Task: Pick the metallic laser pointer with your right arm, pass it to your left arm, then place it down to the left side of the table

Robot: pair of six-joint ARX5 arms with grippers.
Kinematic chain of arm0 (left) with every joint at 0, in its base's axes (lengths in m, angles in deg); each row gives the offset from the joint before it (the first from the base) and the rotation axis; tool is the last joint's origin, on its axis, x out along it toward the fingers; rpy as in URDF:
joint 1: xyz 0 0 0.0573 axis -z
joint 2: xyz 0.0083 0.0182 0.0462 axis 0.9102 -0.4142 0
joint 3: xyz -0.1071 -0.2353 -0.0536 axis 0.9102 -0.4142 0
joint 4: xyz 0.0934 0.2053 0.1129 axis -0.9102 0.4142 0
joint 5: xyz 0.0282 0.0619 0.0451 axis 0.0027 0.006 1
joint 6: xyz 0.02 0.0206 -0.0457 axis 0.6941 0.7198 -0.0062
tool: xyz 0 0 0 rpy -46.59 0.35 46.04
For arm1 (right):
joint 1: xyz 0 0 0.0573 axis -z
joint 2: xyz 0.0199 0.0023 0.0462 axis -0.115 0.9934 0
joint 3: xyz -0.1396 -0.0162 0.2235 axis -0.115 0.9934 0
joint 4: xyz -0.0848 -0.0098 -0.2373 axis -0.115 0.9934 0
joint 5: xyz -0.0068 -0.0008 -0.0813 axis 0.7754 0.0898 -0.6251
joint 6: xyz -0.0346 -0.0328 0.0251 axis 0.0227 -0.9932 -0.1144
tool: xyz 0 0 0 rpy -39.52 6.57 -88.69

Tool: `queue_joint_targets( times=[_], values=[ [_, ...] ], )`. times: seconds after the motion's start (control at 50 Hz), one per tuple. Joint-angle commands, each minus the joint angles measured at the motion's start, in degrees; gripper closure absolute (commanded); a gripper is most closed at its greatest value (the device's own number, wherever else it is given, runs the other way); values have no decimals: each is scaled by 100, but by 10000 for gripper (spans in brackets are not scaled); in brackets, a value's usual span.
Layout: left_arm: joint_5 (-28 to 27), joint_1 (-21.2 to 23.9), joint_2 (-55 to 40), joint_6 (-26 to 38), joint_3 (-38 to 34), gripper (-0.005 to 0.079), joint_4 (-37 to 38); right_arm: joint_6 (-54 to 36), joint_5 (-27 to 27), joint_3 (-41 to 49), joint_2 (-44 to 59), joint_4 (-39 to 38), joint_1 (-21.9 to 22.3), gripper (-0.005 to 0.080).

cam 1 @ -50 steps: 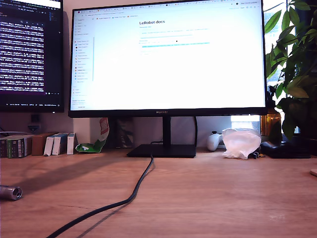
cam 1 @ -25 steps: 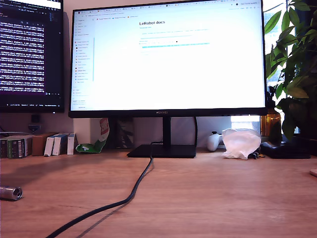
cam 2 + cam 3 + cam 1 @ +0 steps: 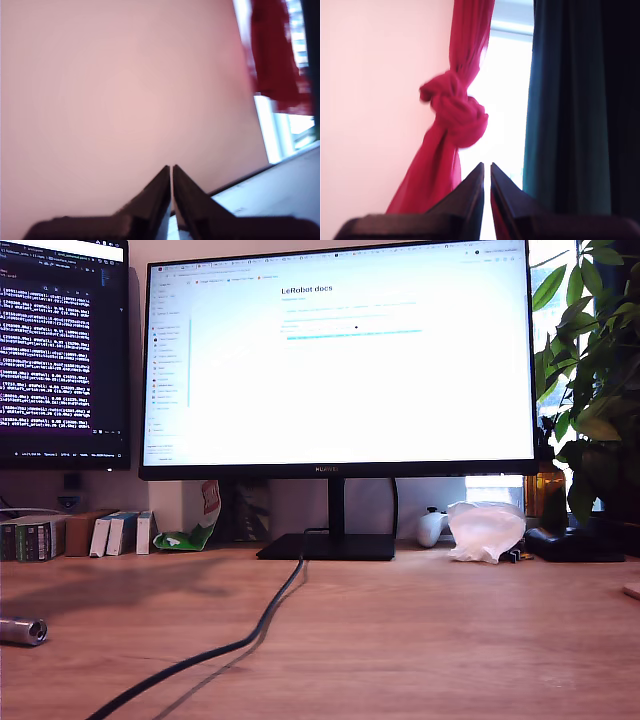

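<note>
Two grippers are showing only in their own wrist views: my first gripper is facing a pink wall and my second gripper a knotted red curtain, each with its black pointed jaws pressed nearly together and gripping nothing. The small silver ribbed metallic laser pointer is lying on the light-brown wood-grain table, well apart from the long black cable on the side away from the black monitor stand. The placing seems done, though neither arm is visible there. Retreating well means keeping both arms clear of the cable.
</note>
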Motion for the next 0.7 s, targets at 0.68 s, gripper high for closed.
queue_joint_targets(
  times=[0.68],
  values=[
    [-92,-4,1244,-66,-1808,757,-55,-186,13,3482,-2225,-328,15,763]
  ],
)
